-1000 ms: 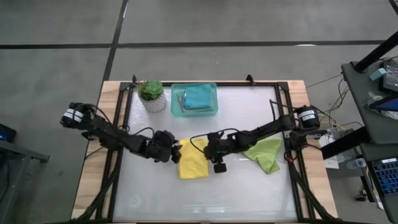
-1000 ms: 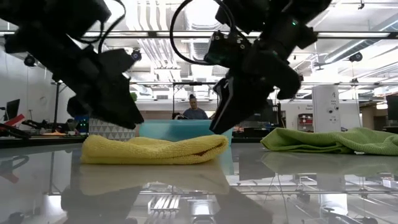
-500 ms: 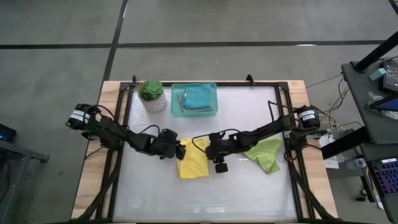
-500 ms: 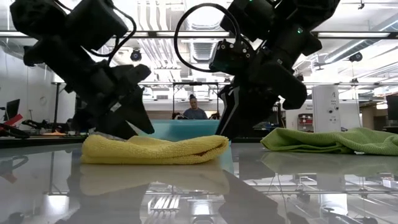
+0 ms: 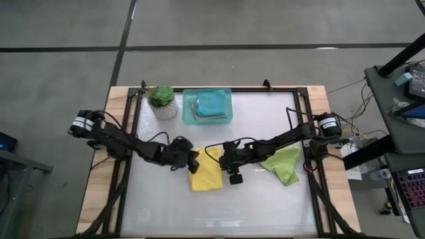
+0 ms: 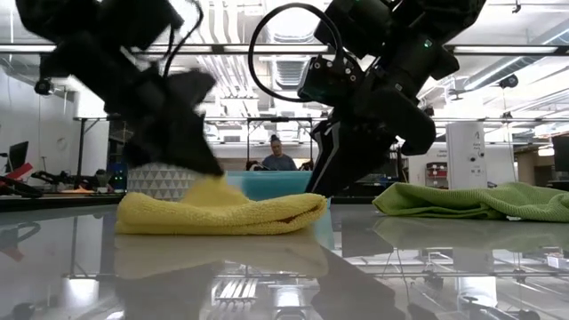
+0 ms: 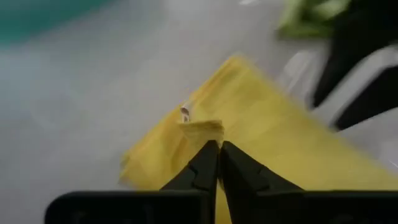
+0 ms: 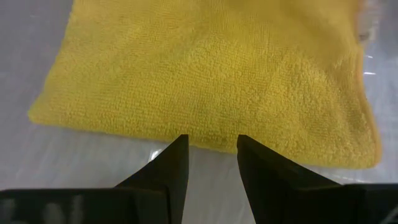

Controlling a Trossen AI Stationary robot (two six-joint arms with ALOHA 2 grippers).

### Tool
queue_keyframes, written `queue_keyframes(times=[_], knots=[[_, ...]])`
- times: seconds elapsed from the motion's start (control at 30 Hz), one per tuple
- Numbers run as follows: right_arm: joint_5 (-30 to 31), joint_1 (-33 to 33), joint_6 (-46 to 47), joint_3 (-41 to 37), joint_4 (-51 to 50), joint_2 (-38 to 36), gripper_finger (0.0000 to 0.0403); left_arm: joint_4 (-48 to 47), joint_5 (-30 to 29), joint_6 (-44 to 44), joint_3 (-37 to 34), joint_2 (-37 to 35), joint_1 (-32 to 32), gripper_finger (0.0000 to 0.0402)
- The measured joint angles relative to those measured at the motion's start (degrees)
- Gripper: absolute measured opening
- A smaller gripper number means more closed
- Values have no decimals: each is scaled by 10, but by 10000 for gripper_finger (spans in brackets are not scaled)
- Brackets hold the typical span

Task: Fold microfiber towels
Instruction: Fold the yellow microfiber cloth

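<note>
Yellow towel (image 5: 206, 170): flat on the counter (image 5: 265, 206) near its middle, already doubled into a narrow oblong — low view shows a rounded fold on one end.
Left hand (image 7: 215, 149): clenched on a pinch of the yellow towel at its far left corner; wrist view shows a small tuft of cloth raised between the closed tips, low view a peak of cloth lifted off the counter.
Right hand (image 8: 211, 146): released, tips apart, poised over the towel's right edge, low to the counter, grasping nothing.
Green towel (image 5: 283, 164): crumpled, unfolded, on the right side of the counter, apart from the yellow one.
Teal tray (image 5: 207, 106): at the far edge, with a folded teal-blue towel (image 5: 212, 103) inside; small potted plant (image 5: 162, 101) beside it.
Handling: likely light, limp, plush — no stiffness to hold a crease, prone to sag and drag from a single pinch.
Where to grip: at corners or along a hem, both layers pinched together, one hand per corner so the edge travels level.
</note>
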Motion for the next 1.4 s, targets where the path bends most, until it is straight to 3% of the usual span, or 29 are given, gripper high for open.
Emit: queue_keyframes(times=[0.3,0.4,0.53,0.67,0.8,1.07,1.23,1.4], knots=[[0,0,0,3,-62,-54,128,-1,17,270,50,-132,-51,0],[0,1,1,3,-87,-93,128,-2,67,334,57,-184,-72,0],[-6,1,41,0,-100,-140,129,-2,136,354,59,-226,-119,0],[-9,5,68,-10,-96,-165,143,-10,159,346,53,-214,-191,0],[-13,12,76,-21,-51,-157,174,-6,147,276,53,-175,-238,0],[-66,13,40,-23,154,-49,239,-5,158,137,55,-128,-262,0],[-66,-9,-26,42,204,37,255,2,159,88,56,-115,-268,0],[-107,-37,-127,133,160,103,254,17,160,52,56,-97,-279,0]])
